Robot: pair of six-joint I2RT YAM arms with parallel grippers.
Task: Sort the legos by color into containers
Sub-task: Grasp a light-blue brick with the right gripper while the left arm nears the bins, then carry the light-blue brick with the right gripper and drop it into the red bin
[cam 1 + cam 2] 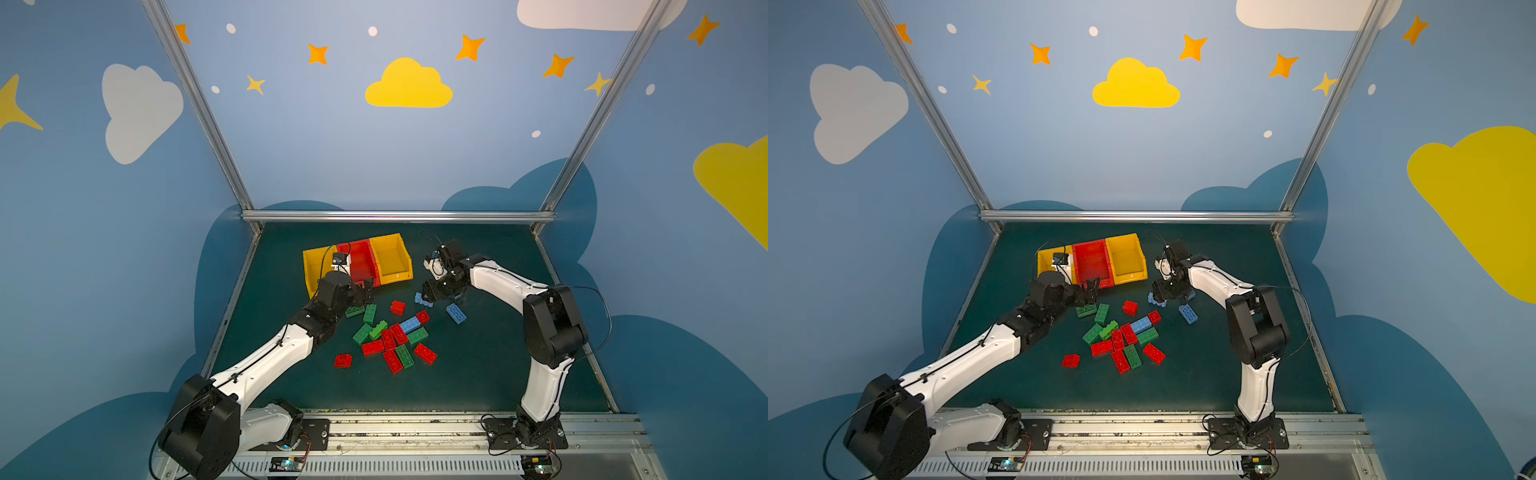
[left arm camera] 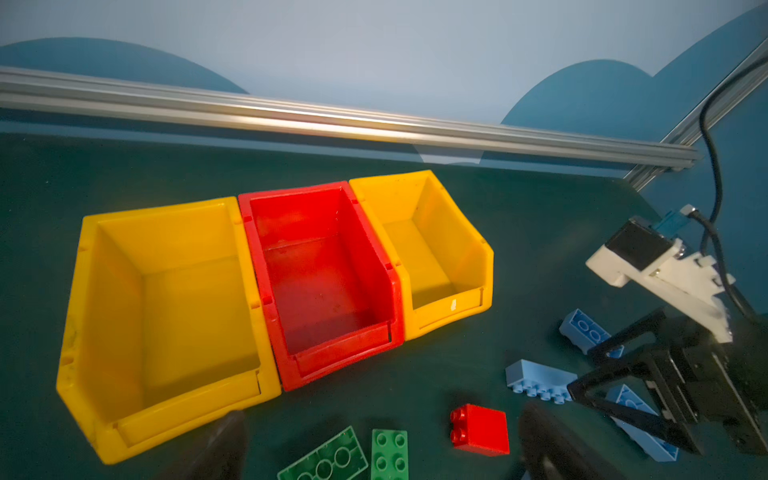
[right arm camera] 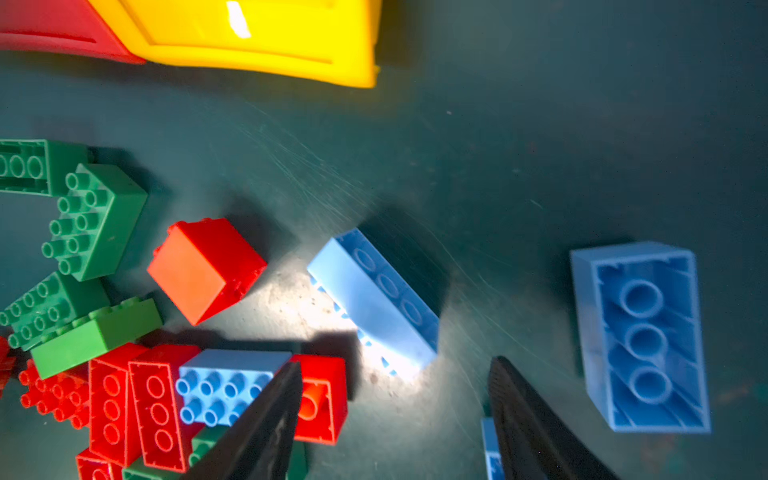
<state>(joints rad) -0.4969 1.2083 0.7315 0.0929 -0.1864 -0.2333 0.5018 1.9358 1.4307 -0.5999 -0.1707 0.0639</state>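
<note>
With my right gripper [image 3: 395, 361] parted and empty, the light blue brick [image 3: 374, 299] lies on its side on the dark green mat [image 3: 540, 145] just ahead, near end between the jaws, long axis slanting away, nearest this arm.

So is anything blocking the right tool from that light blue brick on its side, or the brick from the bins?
Nothing visible. The light blue brick lies just ahead of the open right tool; bare mat reaches the nearest yellow bin.
</note>
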